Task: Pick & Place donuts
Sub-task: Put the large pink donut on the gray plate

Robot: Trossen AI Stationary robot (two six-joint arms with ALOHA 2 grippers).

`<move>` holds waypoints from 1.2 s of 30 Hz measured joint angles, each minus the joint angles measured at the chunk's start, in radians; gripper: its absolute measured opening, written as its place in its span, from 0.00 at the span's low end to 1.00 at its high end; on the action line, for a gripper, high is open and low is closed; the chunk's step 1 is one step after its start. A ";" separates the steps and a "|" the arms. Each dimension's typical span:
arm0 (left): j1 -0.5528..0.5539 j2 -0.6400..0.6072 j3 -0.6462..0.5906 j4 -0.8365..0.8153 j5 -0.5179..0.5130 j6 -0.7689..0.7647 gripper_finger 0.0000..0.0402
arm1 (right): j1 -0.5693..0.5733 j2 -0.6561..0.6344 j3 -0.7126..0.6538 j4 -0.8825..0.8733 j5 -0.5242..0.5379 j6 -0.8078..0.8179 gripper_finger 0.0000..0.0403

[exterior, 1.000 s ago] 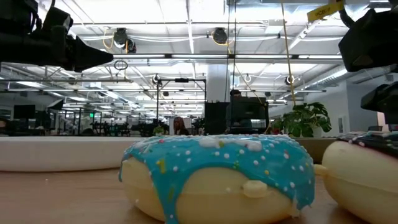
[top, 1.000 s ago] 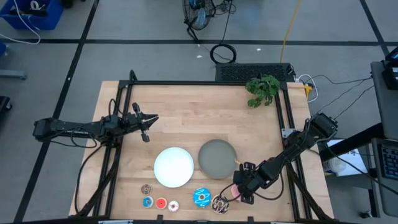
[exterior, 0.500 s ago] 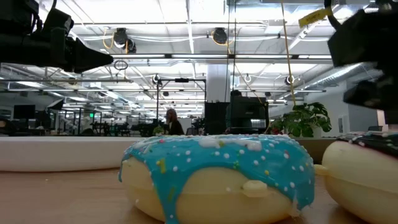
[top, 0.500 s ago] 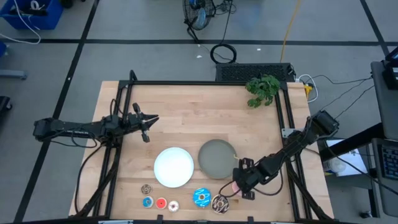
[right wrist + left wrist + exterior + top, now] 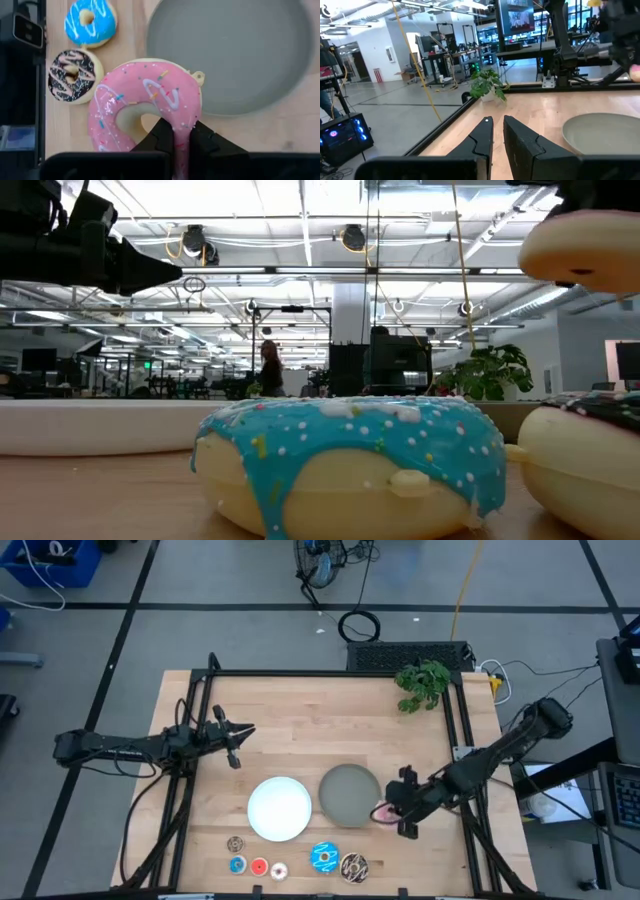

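Right claw (image 5: pixel 392 812) clamped on the pink donut (image 5: pixel 145 107), lifted clear of the counter (image 5: pixel 300 730) — just right of the grey plate (image 5: pixel 349 794). Blue sprinkled donut (image 5: pixel 323 857) and dark drizzled donut (image 5: pixel 353 866) side by side at the near edge. Left claw (image 5: pixel 240 732) idle far left — fingers nearly together, empty.

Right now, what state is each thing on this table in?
Pink donut: lifted, pinched by the right gripper.
Blue donut: lying on the table.
Dark brown donut: lying on the table.
Grey plate: empty.
White plate: empty.
Left gripper: slightly open, holding nothing.
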 joint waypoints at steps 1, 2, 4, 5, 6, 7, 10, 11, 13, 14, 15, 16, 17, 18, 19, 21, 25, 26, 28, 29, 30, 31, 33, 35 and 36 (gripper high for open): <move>0.000 0.000 0.000 0.000 0.000 0.001 0.13 | -0.005 -0.013 0.000 -0.013 0.000 0.000 0.04; 0.000 0.000 0.000 0.000 0.000 0.001 0.13 | -0.012 -0.022 0.001 -0.027 0.000 0.000 0.04; 0.000 0.000 0.000 0.000 0.000 0.001 0.13 | -0.029 -0.036 0.001 -0.058 -0.002 0.003 0.04; 0.000 0.000 0.000 0.000 0.000 0.001 0.13 | -0.041 -0.038 0.001 -0.069 -0.003 0.009 0.04; 0.000 0.000 0.000 0.000 0.000 0.001 0.13 | -0.055 -0.039 0.001 -0.074 -0.003 0.013 0.04; 0.000 0.000 0.000 0.000 0.000 0.000 0.13 | -0.072 -0.038 0.001 -0.079 -0.005 0.013 0.04; 0.000 0.000 0.000 0.001 0.000 -0.002 0.13 | -0.130 -0.029 0.001 -0.060 -0.029 -0.024 0.04; 0.000 0.000 0.000 0.001 0.000 -0.002 0.13 | -0.151 -0.024 0.002 -0.044 -0.030 -0.047 0.04; 0.000 0.000 0.000 0.002 0.000 -0.002 0.13 | -0.195 -0.013 0.002 -0.017 -0.033 -0.101 0.04; 0.000 0.000 0.000 0.002 0.000 -0.002 0.13 | -0.218 -0.007 0.002 0.003 -0.045 -0.129 0.04; 0.000 0.000 0.000 0.002 0.000 -0.002 0.13 | -0.241 0.000 0.002 0.023 -0.059 -0.153 0.04; 0.000 0.000 0.000 0.003 0.000 -0.002 0.13 | -0.264 0.009 0.002 0.042 -0.073 -0.172 0.04; 0.000 0.000 0.000 0.003 0.000 -0.002 0.13 | -0.287 0.020 0.002 0.062 -0.090 -0.190 0.04; 0.000 0.000 0.000 0.003 0.000 -0.001 0.13 | -0.310 0.033 0.002 0.084 -0.109 -0.208 0.04; 0.000 0.000 0.000 0.003 0.000 0.004 0.13 | -0.333 0.047 0.003 0.102 -0.127 -0.226 0.04; 0.000 0.000 0.000 0.003 0.000 0.012 0.13 | -0.382 0.082 0.008 0.117 -0.162 -0.262 0.04; 0.000 0.000 0.000 0.003 0.000 0.035 0.13 | -0.461 0.190 0.051 0.092 -0.186 -0.307 0.04; 0.000 0.000 0.000 0.003 0.000 0.035 0.13 | -0.473 0.219 0.065 0.094 -0.186 -0.322 0.04; 0.000 0.000 0.000 0.003 0.000 0.035 0.13 | -0.488 0.278 0.099 0.098 -0.188 -0.354 0.04; 0.000 0.000 0.000 0.003 0.000 0.036 0.13 | -0.492 0.303 0.113 0.099 -0.191 -0.373 0.04; 0.000 0.000 0.000 0.003 0.000 0.037 0.13 | -0.498 0.328 0.128 0.094 -0.201 -0.391 0.04; 0.000 0.000 0.000 0.003 0.000 0.037 0.13 | -0.506 0.348 0.140 0.094 -0.221 -0.408 0.04; 0.000 0.000 0.000 0.003 0.000 0.038 0.13 | -0.518 0.378 0.152 0.108 -0.261 -0.424 0.04; 0.000 0.000 0.000 0.003 0.000 0.038 0.13 | -0.526 0.399 0.158 0.127 -0.280 -0.425 0.04; 0.000 0.000 0.000 0.003 0.000 0.037 0.13 | -0.528 0.410 0.160 0.128 -0.288 -0.425 0.04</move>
